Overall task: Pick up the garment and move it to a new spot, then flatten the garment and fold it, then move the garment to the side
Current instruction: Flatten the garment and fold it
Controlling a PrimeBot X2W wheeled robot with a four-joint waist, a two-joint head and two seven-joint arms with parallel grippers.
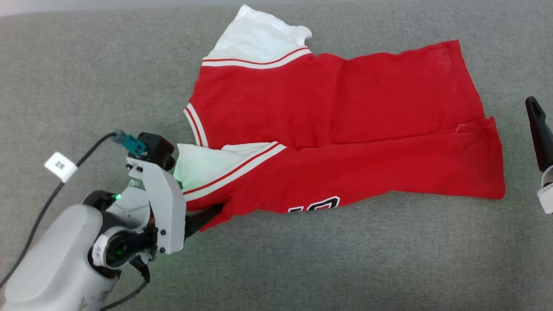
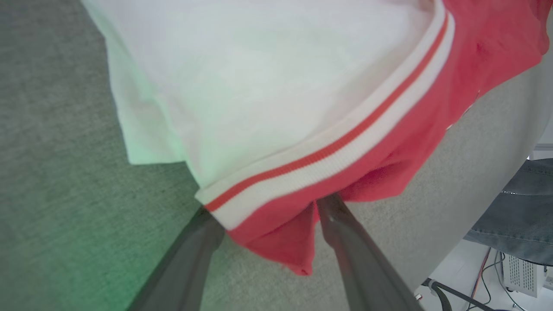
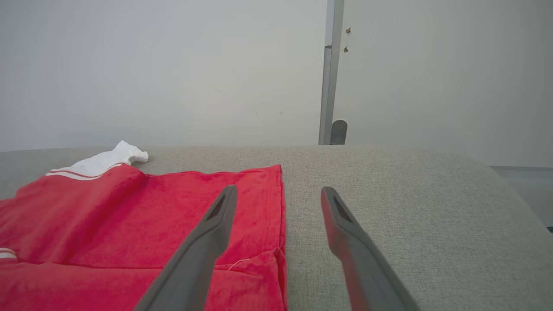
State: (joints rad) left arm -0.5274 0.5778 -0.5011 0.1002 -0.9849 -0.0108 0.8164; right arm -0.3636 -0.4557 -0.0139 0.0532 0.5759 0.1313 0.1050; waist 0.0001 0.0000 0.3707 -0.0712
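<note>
The garment, a red jersey with white sleeve panels and striped trim, lies spread on the grey surface, its near half folded over and black lettering peeking at the front edge. My left gripper is at the garment's near left corner, its tips tucked under the cloth. In the left wrist view that gripper stands open, with the red corner and striped trim draped over and between the fingers. At the garment's right hem my right gripper hovers open and holds nothing; one finger of it shows in the head view.
A black cable with a white tag runs beside my left arm. Past the surface's edge in the left wrist view are a dark denim-like cloth, cables and a white box. A pale wall with a metal post stands behind the surface.
</note>
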